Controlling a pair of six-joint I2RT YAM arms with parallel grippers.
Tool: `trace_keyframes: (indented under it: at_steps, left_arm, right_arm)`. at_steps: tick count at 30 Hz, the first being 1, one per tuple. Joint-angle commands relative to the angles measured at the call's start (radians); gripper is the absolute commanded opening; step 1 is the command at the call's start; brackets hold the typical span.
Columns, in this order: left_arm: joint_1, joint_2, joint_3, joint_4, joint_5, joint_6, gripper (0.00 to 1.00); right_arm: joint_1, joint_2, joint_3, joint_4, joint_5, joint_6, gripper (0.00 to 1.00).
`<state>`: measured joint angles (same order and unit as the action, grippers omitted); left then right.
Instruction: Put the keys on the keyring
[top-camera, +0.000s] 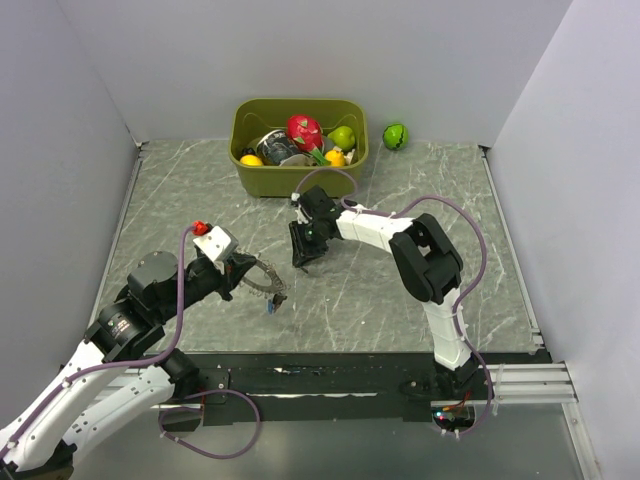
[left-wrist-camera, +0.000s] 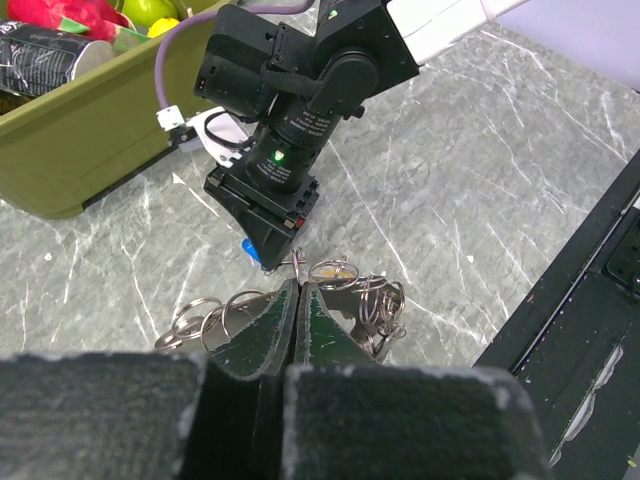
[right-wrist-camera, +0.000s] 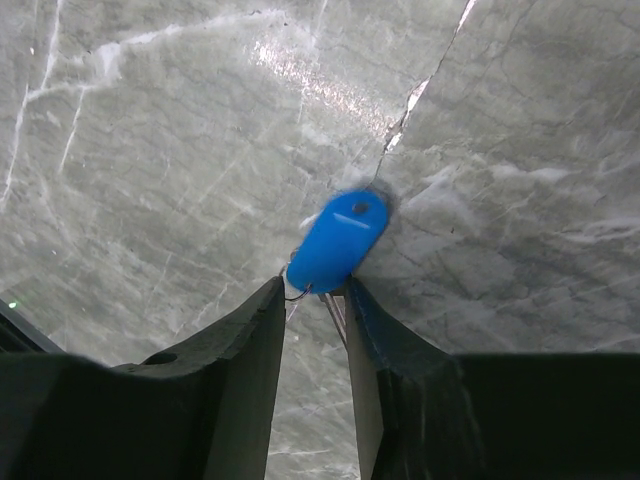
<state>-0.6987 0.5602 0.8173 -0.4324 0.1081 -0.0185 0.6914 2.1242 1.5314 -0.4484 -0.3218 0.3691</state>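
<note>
Left gripper (left-wrist-camera: 298, 288) right up close, fingers clenched hard on the keyring (top-camera: 281, 284), small wire loops (left-wrist-camera: 340, 271) bunched either side of the tips. That ring is left of centre, toward the tabletop's near edge. Just beside it, nearer the middle of the tabletop, the right gripper (right-wrist-camera: 315, 292) points down at a slant, fingers (right-wrist-camera: 250, 340) a narrow gap apart around the shank of the blue key (right-wrist-camera: 338, 243), its head poking past the tips. Gripped or merely straddled? Can't tell. Green bin (top-camera: 250, 172) sits at the far edge.
</note>
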Motion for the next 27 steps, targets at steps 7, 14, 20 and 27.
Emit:
trace_keyframes:
  at_steps: [7,14,20,27]
  left_arm:
    - [0.008,-0.005,0.003,0.055,0.01,0.008,0.01]
    - [0.01,-0.002,0.005,0.054,0.011,0.008,0.01]
    - [0.011,-0.002,0.003,0.054,0.012,0.008,0.01]
    - [0.013,0.003,0.003,0.052,0.01,0.008,0.01]
  right_arm:
    - [0.031,-0.075,0.047,-0.036,0.046,-0.012,0.39]
    - [0.039,-0.075,0.065,-0.039,0.035,-0.013,0.39]
    - [0.054,-0.127,0.03,-0.016,0.09,-0.123,0.41]
    - [0.069,-0.211,-0.039,0.06,0.087,-0.243,0.51]
